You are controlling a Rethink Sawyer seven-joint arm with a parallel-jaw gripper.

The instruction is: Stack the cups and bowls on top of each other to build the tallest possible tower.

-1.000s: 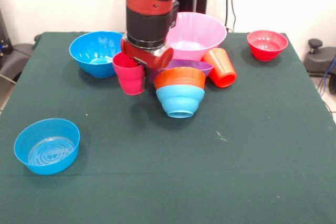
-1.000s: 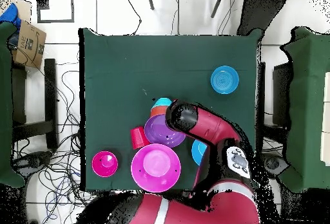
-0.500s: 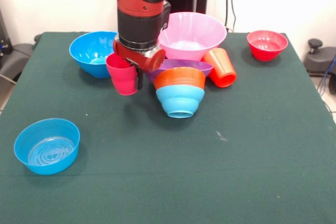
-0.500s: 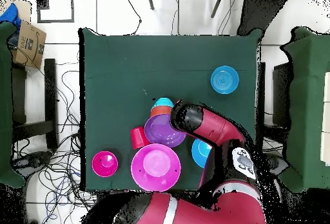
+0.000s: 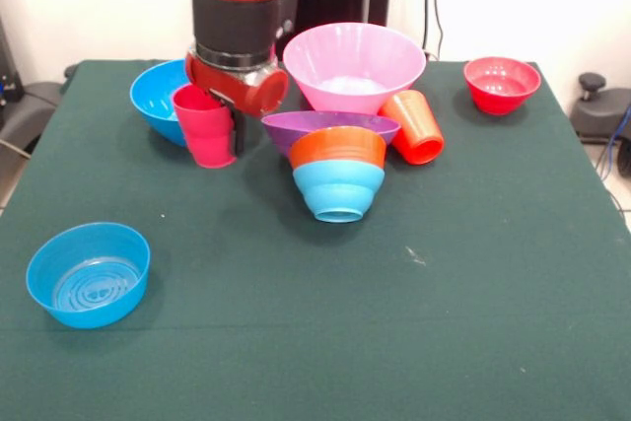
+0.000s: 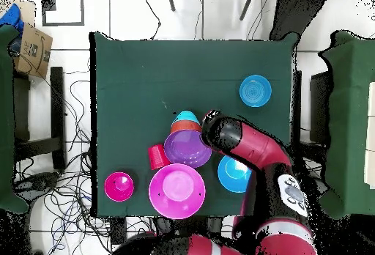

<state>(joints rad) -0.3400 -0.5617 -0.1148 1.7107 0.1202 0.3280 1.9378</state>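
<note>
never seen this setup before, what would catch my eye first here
First, the red and black arm at the table's far left, its gripper holding a pinkish-red cup upright in front of the deep blue bowl. Next, the tower mid-table: a purple bowl on an orange bowl in a light-blue bowl. Behind it stands the large pink bowl.

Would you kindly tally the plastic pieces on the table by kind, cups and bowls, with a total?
Cups: 2, the pinkish-red cup in the gripper and the orange-red cup lying on its side.
Bowls: 7: pink, purple, orange, light-blue, deep blue, small blue, small red.
Total: 9
</note>
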